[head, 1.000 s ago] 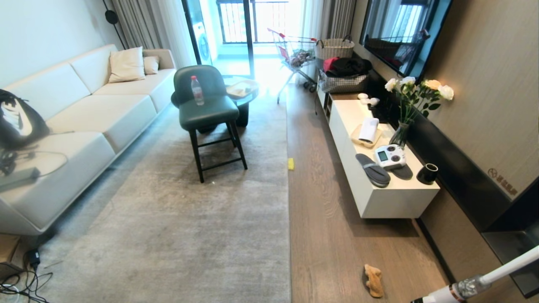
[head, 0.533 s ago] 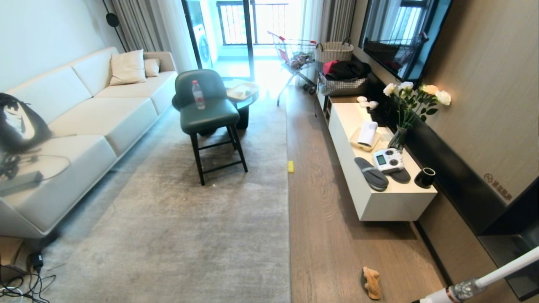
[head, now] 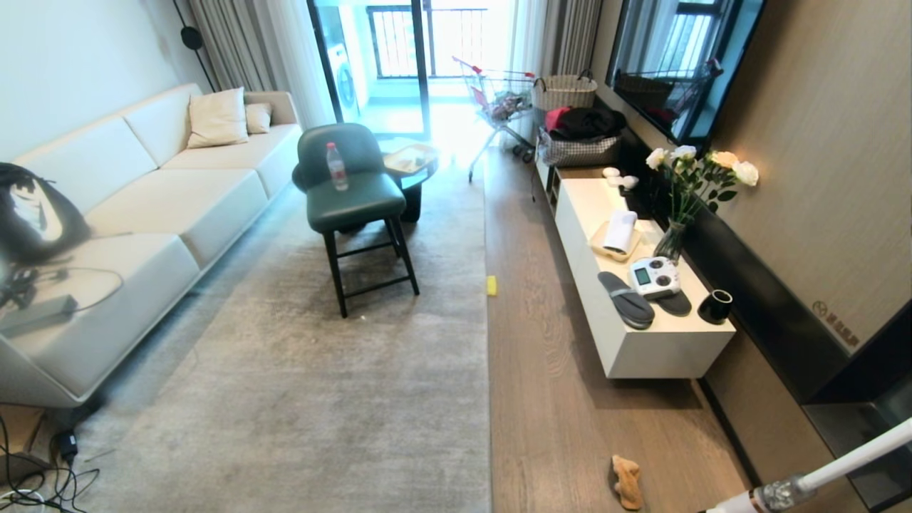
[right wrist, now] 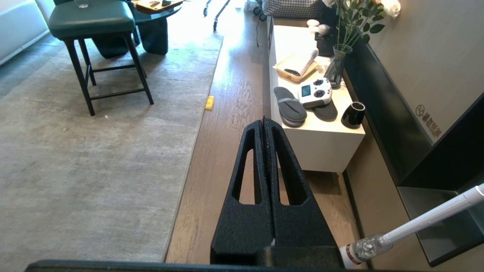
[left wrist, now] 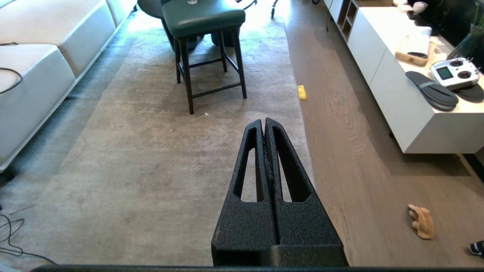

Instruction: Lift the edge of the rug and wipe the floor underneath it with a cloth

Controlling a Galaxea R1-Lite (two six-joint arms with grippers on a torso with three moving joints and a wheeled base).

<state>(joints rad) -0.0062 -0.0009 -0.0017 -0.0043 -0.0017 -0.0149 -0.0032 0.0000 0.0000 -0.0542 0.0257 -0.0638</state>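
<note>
The pale grey-beige rug (head: 342, 399) lies flat, and its rug edge (head: 488, 385) runs straight along the grey-brown plank floor (head: 548, 399). The light brown cloth (head: 627, 482) lies crumpled on the floor, right of the rug and near me; it also shows in the left wrist view as the cloth (left wrist: 421, 221). Neither arm appears in the head view. My left gripper (left wrist: 264, 121) hangs shut and empty high above the rug edge (left wrist: 308, 151). My right gripper (right wrist: 264, 121) is shut and empty too, high above the floor (right wrist: 211, 181).
A small yellow block (head: 491, 285) sits at the rug edge farther off. A green stool (head: 353, 199) stands on the rug, with a sofa (head: 142, 214) on the left. A white low cabinet (head: 641, 349) lines the right wall. A vacuum wand (head: 819, 477) leans in at right; cables (head: 43, 484) lie at left.
The whole head picture has shifted slightly, so the camera has moved. Rug, cloth and furniture have kept their places in the room.
</note>
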